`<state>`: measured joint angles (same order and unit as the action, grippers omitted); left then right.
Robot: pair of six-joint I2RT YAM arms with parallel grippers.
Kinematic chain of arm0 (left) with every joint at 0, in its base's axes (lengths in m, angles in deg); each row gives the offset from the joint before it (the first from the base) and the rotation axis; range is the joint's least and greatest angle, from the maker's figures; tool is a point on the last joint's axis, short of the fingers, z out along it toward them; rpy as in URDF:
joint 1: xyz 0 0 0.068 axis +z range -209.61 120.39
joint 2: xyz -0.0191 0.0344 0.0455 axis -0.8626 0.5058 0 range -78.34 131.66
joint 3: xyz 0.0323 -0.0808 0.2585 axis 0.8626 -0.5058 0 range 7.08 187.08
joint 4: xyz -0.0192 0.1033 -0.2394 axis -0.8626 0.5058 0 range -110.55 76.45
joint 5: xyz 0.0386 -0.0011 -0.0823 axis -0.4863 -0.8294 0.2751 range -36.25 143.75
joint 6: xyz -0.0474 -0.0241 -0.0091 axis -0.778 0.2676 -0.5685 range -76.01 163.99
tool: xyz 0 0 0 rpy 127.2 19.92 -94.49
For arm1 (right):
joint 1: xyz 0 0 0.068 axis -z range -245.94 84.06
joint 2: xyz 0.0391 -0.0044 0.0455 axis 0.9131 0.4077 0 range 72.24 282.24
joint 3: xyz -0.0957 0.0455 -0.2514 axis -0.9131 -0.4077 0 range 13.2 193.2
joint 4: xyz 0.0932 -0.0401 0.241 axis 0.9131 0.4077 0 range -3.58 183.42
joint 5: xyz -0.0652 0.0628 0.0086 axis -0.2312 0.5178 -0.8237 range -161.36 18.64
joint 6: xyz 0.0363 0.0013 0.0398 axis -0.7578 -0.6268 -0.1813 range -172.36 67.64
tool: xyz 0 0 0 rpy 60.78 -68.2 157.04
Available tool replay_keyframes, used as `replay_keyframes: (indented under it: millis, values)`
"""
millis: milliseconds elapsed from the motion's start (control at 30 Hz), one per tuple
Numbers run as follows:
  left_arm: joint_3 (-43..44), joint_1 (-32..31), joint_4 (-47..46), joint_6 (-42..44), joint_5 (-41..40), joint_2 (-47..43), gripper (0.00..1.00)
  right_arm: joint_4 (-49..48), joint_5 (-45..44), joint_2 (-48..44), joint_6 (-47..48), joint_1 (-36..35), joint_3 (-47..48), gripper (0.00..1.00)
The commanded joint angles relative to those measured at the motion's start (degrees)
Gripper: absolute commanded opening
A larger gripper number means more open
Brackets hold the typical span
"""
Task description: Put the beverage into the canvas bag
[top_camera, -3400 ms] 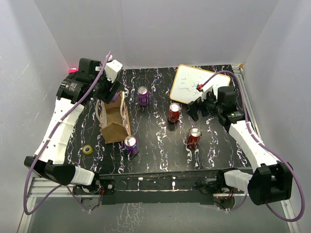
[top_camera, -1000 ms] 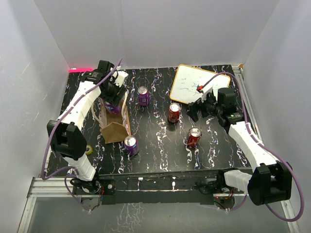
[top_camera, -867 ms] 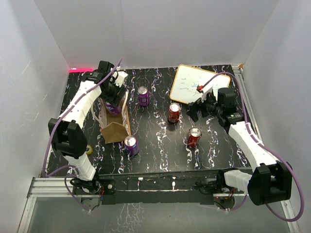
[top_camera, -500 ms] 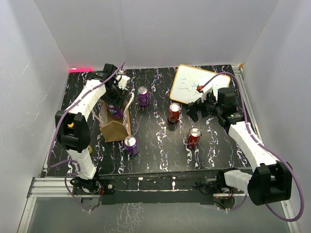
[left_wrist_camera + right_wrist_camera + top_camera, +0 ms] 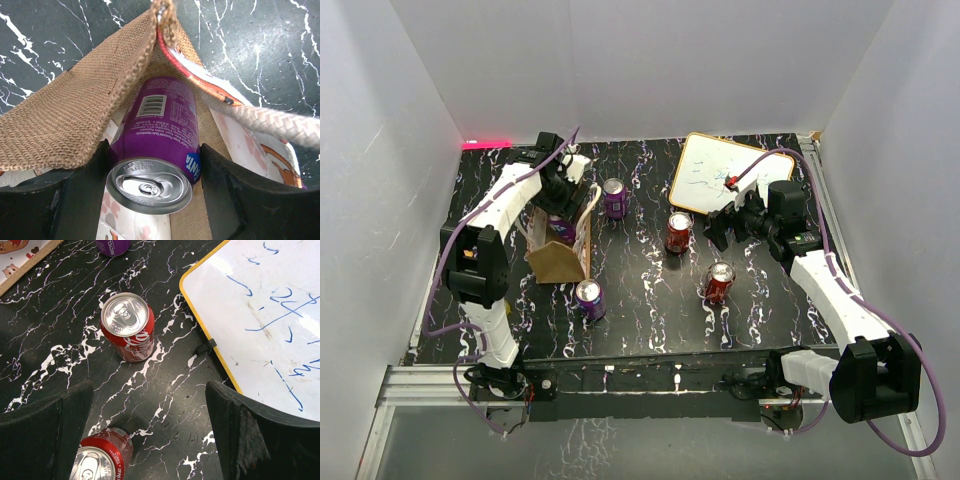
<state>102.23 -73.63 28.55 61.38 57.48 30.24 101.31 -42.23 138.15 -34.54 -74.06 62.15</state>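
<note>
The tan canvas bag [image 5: 558, 252] stands at the left of the table, its woven side and pale handle showing in the left wrist view [image 5: 65, 120]. My left gripper [image 5: 558, 212] is shut on a purple soda can [image 5: 159, 135] and holds it in the bag's open mouth, top towards the camera. The can shows from above [image 5: 560, 226] between the bag's walls. My right gripper [image 5: 720, 228] is open and empty above the table, by two red cans [image 5: 127, 326] [image 5: 102, 461].
Two more purple cans stand on the table, one to the right of the bag [image 5: 614, 197] and one in front of it [image 5: 588, 298]. A yellow-framed whiteboard [image 5: 718, 172] lies at the back right. A yellow tape roll is hidden behind the left arm.
My left arm has lowered the purple can into the bag's mouth. The bag has shifted slightly. The right arm has not moved.
</note>
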Motion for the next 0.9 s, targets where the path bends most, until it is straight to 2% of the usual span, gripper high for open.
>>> replay_keyframes:
  millis: [0,100,200,433,533,733,867]
  values:
    - [2.3,0.1,-1.9,-1.7,3.5,-1.6,0.29,-3.1,0.9,-0.9,-0.4,0.4,0.2,0.98]
    - [2.0,0.1,-2.3,-2.0,5.0,-1.5,0.33,-3.1,0.8,-0.9,-0.4,0.4,0.1,0.98]
    - [1.7,0.1,-2.1,-2.3,6.7,-1.1,0.41,-3.2,0.9,-1.0,-0.4,0.5,-0.1,0.98]
    - [0.7,0.1,-2.6,-2.4,8.8,-0.5,0.49,-3.1,1.0,-1.1,-0.4,0.5,-0.1,0.98]
    - [-0.2,0.1,-3.5,-2.5,9.0,-0.4,0.59,-3.1,1.0,-1.0,-0.5,0.5,-0.1,0.98]
    - [-1.3,0.1,-4.2,-2.3,9.4,-0.1,0.71,-3.2,0.9,-1.1,-0.5,0.6,0.0,0.98]
    - [-1.3,0.1,-4.5,-2.4,9.7,-0.2,0.74,-3.2,1.1,-1.0,-0.5,0.6,0.0,0.98]
